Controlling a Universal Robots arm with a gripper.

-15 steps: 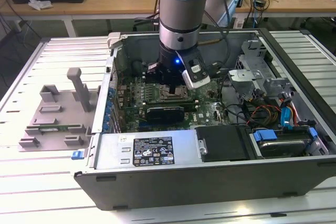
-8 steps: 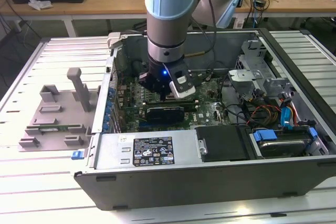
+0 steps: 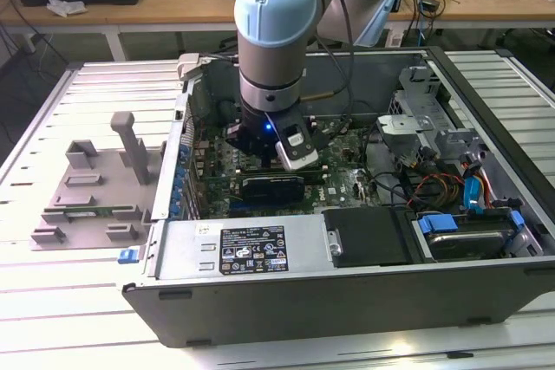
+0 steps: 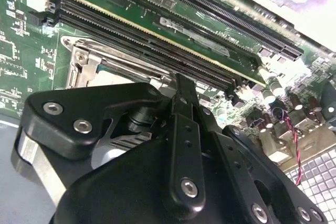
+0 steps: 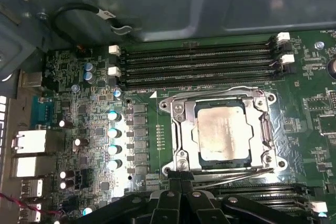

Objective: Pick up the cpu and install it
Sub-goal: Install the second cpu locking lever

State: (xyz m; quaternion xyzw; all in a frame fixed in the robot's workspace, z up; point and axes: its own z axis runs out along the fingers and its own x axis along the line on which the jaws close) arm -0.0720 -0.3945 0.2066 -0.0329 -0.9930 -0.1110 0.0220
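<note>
The cpu [image 5: 223, 131] lies seated in the socket [image 5: 178, 129]; the claw [image 5: 181, 184] hangs just beside it, fingers together, empty. Best withdrawn straight, avoiding the frame.

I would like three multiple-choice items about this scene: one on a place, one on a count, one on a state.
1. Where is the pale silver-grey square cpu?
A. on a grey plastic tray
B. in the metal-framed socket on the green motherboard
C. on a wooden desk

2. How many long black memory slots lie between the socket and the grey case wall?
A. two
B. seven
C. four

3. The grey metal computer case is
A. open, its inside exposed
B. closed by a panel
C. standing upright

Answers: 1 B, the first wrist view shows the frame around it; 2 C, four parallel rows show there; 3 A, the exterior view looks in on the board.
</note>
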